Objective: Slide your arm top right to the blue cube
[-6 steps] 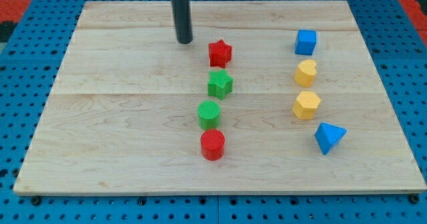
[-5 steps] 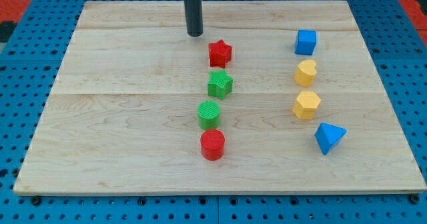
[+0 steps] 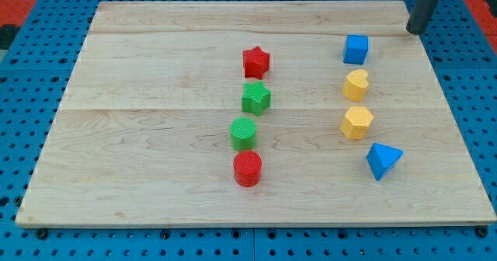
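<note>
The blue cube (image 3: 356, 49) sits near the top right of the wooden board (image 3: 155, 137). My tip (image 3: 416, 30) rests at the board's top right edge, up and to the right of the blue cube, with a clear gap between them. Only the lower part of the dark rod shows, coming in from the view's top.
Below the blue cube stand a yellow heart (image 3: 356, 84), a yellow hexagon (image 3: 356, 123) and a blue triangular block (image 3: 383, 160). In the middle column are a red star (image 3: 255, 60), a green star (image 3: 255, 98), a green cylinder (image 3: 243, 133) and a red cylinder (image 3: 248, 168).
My tip has moved far to the right, from above left of the red star to the board's top right edge beyond the blue cube. No block has moved.
</note>
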`<move>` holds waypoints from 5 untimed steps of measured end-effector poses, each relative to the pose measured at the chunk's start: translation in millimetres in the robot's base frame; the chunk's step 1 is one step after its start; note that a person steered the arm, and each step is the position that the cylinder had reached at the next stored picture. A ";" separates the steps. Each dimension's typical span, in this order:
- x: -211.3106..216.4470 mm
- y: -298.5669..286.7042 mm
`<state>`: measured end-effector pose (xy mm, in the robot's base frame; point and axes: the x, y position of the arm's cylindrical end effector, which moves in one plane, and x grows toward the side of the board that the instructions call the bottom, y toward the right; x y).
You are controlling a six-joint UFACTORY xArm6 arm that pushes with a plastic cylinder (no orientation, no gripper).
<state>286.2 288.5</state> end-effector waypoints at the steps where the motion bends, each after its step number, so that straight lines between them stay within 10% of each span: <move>1: 1.3 0.0; 5: 1.2 -0.5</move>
